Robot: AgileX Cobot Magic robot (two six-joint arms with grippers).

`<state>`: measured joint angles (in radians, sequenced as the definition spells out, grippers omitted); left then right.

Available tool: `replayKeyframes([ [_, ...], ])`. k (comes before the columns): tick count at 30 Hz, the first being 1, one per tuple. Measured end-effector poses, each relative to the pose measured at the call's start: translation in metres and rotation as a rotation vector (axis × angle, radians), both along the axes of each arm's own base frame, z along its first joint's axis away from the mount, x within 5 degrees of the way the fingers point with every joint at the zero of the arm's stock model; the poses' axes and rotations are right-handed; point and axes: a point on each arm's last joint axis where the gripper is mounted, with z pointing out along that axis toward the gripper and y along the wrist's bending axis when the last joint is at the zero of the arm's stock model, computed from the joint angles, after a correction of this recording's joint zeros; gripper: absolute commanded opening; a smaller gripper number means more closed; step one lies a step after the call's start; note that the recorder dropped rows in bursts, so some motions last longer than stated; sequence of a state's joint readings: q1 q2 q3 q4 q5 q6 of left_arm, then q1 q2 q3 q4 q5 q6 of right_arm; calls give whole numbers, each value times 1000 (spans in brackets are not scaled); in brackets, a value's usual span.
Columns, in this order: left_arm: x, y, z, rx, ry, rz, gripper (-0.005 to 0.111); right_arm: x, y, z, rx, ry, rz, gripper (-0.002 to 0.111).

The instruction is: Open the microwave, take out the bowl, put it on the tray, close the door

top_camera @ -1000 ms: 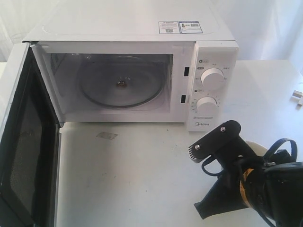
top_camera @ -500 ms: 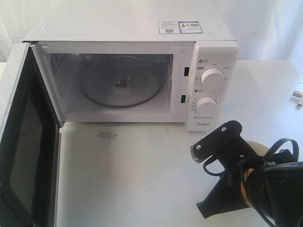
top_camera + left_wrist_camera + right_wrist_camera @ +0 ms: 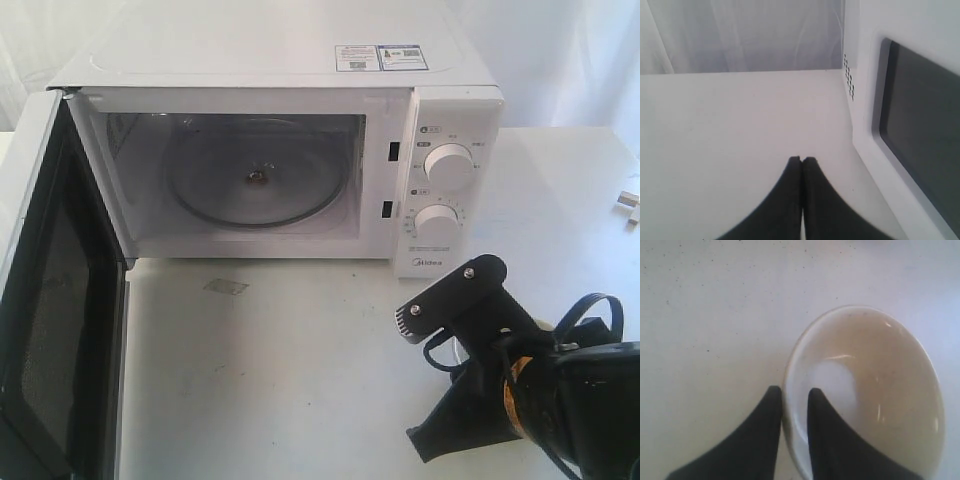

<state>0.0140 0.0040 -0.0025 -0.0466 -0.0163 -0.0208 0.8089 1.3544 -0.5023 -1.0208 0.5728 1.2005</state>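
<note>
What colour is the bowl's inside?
Cream, with a paler bottom patch. The bowl shows best in the right wrist view.

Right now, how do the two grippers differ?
The left gripper is shut on nothing; the right gripper has its fingers apart, astride the rim of the bowl. The left hangs beside the dark window of the door; the right is over a white surface. Both have black, tapering fingers.
</note>
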Motion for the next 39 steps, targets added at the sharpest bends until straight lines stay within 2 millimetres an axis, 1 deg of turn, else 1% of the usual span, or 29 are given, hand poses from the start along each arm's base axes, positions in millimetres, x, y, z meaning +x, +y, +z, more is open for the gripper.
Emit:
replayKeyframes([
  [6,1,1,10,1,-108,13,0,0,0,0,0,-1,0,21],
  [9,0,2,19,1,-205,24,0,0,0,0,0,-1,0,21],
  [15,-8,6,49,2,-548,64,0,1,1,1,2,-4,0,21],
  [17,-11,6,56,-10,-601,66,0,2,2,4,11,-12,0,21],
  [19,-13,5,69,-16,-599,59,0,3,3,8,25,-25,0,21],
  [21,-17,4,86,-4,-574,50,0,4,4,13,46,-42,3,21],
  [23,-25,3,109,40,-547,41,0,4,4,20,66,-63,2,21],
  [25,-34,1,132,109,-489,29,0,3,2,29,79,-90,-8,21],
  [26,-37,0,139,135,-439,18,0,2,0,32,81,-101,-9,19],
  [28,-44,-2,156,180,-339,-8,0,1,-3,44,99,-138,-14,13],
  [29,-46,-3,160,192,-293,-20,0,0,-5,50,110,-157,-11,7],
  [30,-48,-4,164,202,-230,-36,0,-2,-7,57,122,-179,-9,0],
  [33,-52,-6,166,217,-33,-79,0,-5,-10,80,169,-251,21,0],
  [35,-53,-7,160,222,97,-105,0,-10,-12,95,211,-303,60,0],
  [37,-54,-8,154,218,171,-124,0,-15,-14,106,251,-347,104,0],
  [39,-55,-8,151,215,198,-133,0,-20,-17,117,284,-393,140,0],
])
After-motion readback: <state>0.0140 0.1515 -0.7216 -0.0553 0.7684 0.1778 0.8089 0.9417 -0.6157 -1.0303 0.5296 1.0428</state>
